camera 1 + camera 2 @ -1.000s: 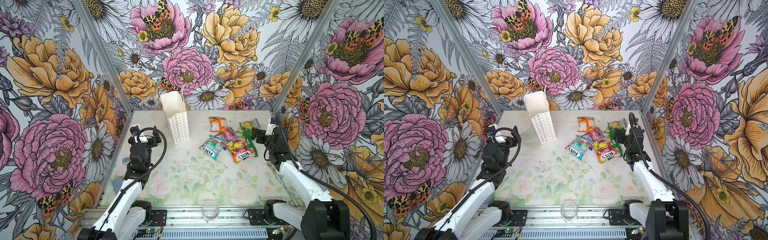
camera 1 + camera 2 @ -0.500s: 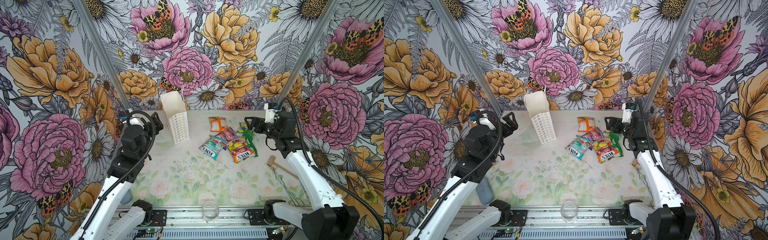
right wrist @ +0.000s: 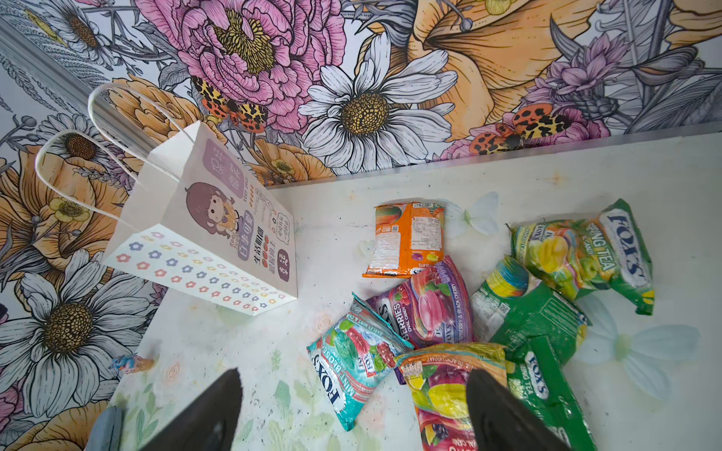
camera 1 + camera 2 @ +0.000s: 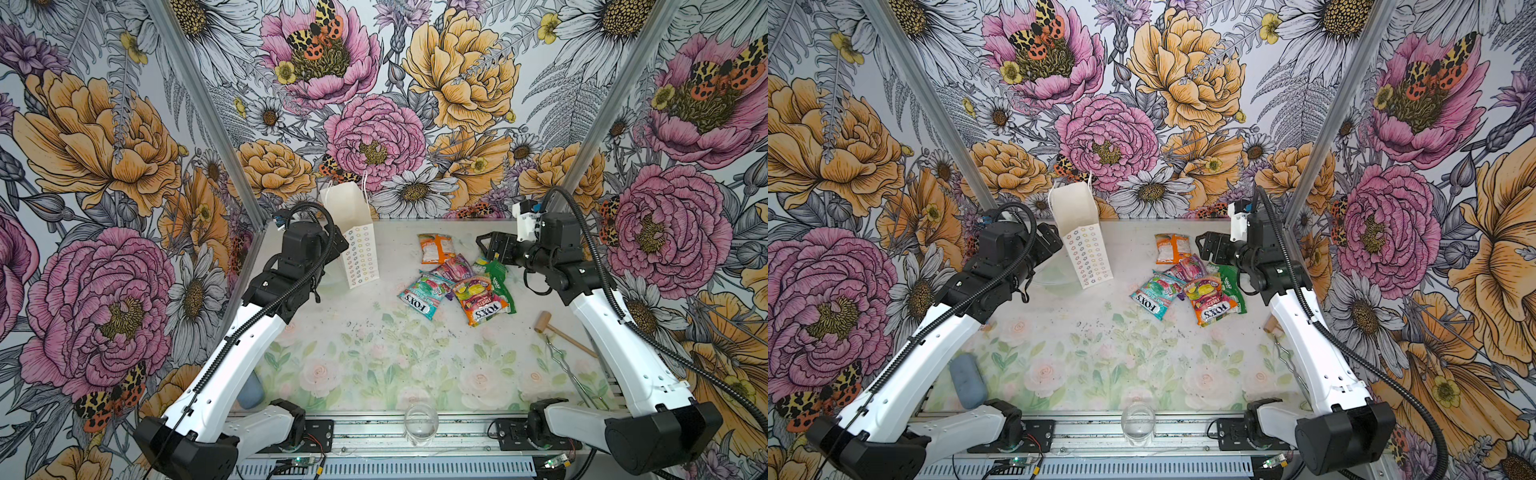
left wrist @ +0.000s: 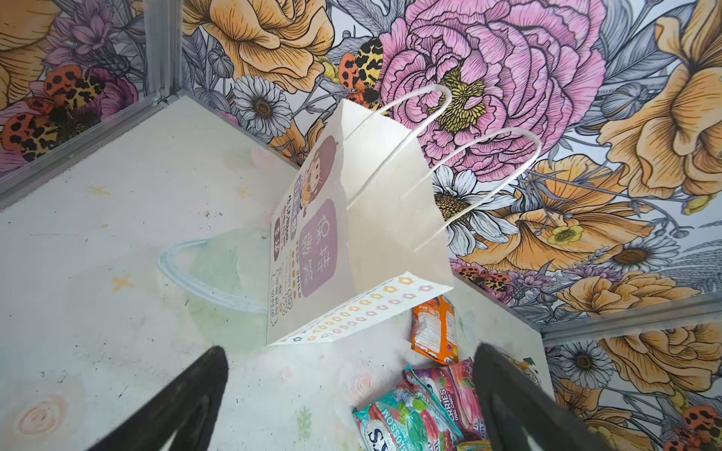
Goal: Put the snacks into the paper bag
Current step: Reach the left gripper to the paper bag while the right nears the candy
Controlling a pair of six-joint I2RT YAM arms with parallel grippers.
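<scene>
Paper bag (image 4: 359, 249) stands unheld; L gripper (image 5: 351, 351) & R gripper (image 3: 353, 373) both spread apart, empty. Risk: glossy overlapped snacks (image 4: 457, 282) slip from pinch, or drop tips bag.

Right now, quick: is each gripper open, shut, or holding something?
Left gripper: open, holding nothing.
Right gripper: open, holding nothing.

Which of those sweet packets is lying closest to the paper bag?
The teal packet marked FOX'S Mint Blossom. It lies at the heap's edge on the side of the paper bag, and the rest of the snacks lie further from it.
</scene>
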